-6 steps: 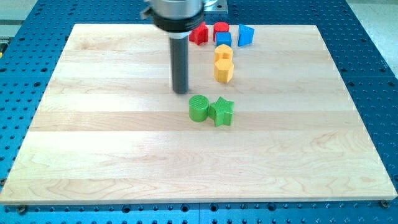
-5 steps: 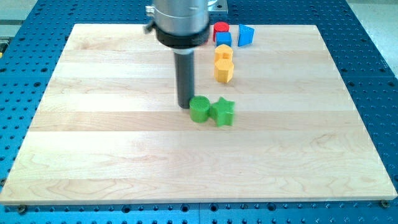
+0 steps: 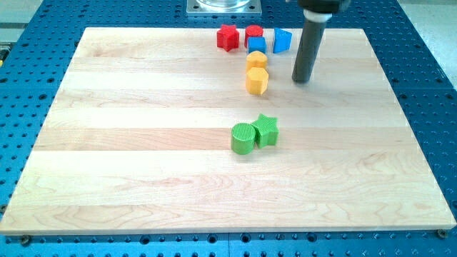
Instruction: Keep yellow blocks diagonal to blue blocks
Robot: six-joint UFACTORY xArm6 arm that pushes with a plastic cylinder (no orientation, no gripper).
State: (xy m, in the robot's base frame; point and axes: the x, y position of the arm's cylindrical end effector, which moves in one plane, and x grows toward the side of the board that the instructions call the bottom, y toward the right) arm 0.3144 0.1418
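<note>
My tip (image 3: 303, 79) rests on the wooden worktop (image 3: 143, 178) in its top right part, a plain rod end with nothing to open or close and nothing held; it touches no block. The nearest blocks lie to the view's left of it. The yellow hexagonal block (image 3: 257, 81) sits near the tip at about the same height in the view, apart from it, and the second yellow block (image 3: 256, 61), rounder in outline though I cannot make out its exact shape, sits just above the hexagon and seems to touch it. Directly above that one, close to the top edge of the worktop, is the blue cube (image 3: 256, 44), in contact with or just beside the upper yellow block. The other blue block (image 3: 283, 40) stands to the view's right of the cube, near the top edge and just above and left of my rod; its shape I cannot tell for sure. A red cylinder (image 3: 254, 32) sits behind the blue cube against the top edge, and a red star-like block (image 3: 228, 37) lies a little to the view's left of it. Well apart from this cluster, near the middle of the worktop, a green cylinder (image 3: 243, 138) and a green star (image 3: 265, 130) stand touching, the star on the view's right.
</note>
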